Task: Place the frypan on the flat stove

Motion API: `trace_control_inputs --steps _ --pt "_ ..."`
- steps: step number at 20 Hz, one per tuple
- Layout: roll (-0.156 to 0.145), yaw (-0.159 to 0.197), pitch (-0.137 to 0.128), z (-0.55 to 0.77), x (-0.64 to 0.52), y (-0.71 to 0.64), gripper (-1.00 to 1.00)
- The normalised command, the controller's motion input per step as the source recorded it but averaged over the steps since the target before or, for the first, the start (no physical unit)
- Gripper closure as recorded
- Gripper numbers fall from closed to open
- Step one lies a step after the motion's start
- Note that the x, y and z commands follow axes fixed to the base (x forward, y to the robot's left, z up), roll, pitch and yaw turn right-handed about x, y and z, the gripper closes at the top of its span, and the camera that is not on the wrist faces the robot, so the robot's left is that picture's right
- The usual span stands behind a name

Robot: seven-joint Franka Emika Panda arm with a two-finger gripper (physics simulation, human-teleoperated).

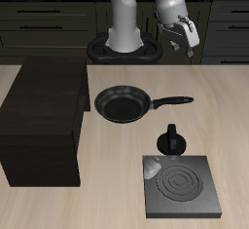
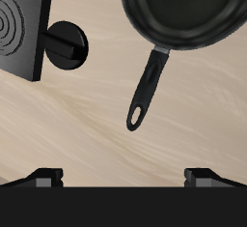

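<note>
So the frypan is a round, shallow black pan with a shiny rim and a long straight black handle that has a little loop at its end. It sits flat on the wooden table, below the gripper and a bit toward the front edge from it. In the wrist view the handle points back toward the gripper, and the frypan itself lies farther out. Nothing is touching it.

The gripper hangs up in the air near the robot's base, well above the table, with nothing in it. In the wrist view the two fingertips sit far apart with bare table between them, so the jaws are spread wide.

Count-wise: one frypan, one stove, one big dark cabinet.

The stove is a low dark grey square slab with pale ring marks and a round black knob at its back edge. It's well forward of the gripper, close to the front edge, well apart from the frypan. The knob stands upright between the frypan and the stove, just beside the stove's back edge. The cabinet sits on the far side of the frypan from the gripper.
</note>
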Motion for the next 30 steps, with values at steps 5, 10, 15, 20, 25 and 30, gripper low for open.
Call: trace_control_inputs --steps 5,10,15,20,25,30 --pt "-0.073 -0.004 0.012 -0.14 0.29 -0.16 -1.00" --pt "-0.040 0.005 -0.009 -0.05 0.10 -0.15 -1.00" --pt "-0.043 -0.001 0.043 -0.18 0.08 -0.22 -1.00" --pt "-0.034 0.019 0.018 -0.12 0.01 -0.24 -1.00" --pt "-0.045 -0.036 0.055 -0.27 -0.02 -0.32 -1.00" --pt "-0.004 -0.054 0.028 -0.16 -0.18 -0.13 -1.00"
